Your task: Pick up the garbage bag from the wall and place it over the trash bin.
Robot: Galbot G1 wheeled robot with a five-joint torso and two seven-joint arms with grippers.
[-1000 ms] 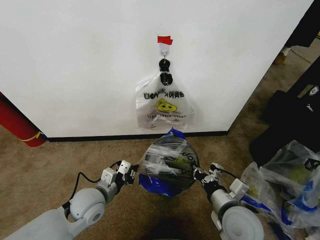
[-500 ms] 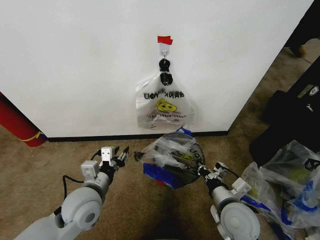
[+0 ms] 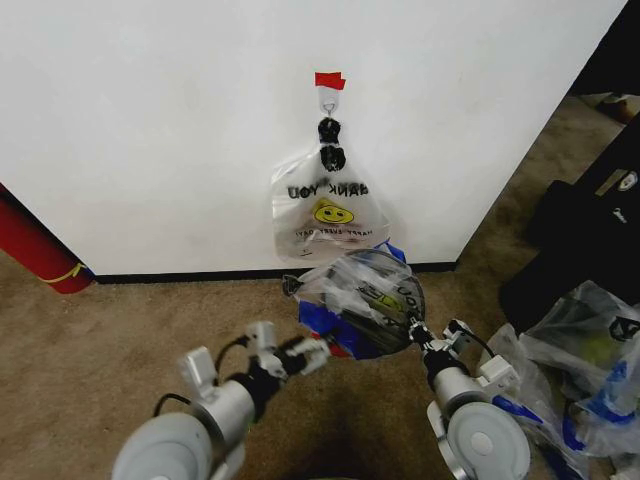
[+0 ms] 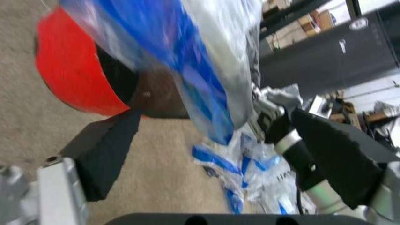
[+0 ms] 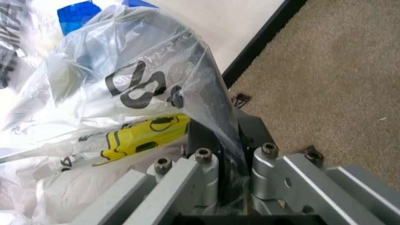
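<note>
**Bag held over the bin by the right arm alone**

Head view: the garbage bag (image 3: 362, 300) lies draped over the trash bin (image 3: 338, 345) on the carpet below the wall (image 3: 150, 130); the right gripper (image 3: 418, 335) pinches its right rim; the left gripper (image 3: 300, 353) sits just left of the bag, apart from it.

Left wrist view: jaws wide, empty; the bag's blue edge (image 4: 206, 93) hangs directly ahead, the nearer reach.

Right wrist view: jaws clamped on plastic (image 5: 144, 93).

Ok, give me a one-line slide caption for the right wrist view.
Right end effector shut on the garbage bag, blue patches and yellow mark showing, near the wall's black baseboard.
</note>
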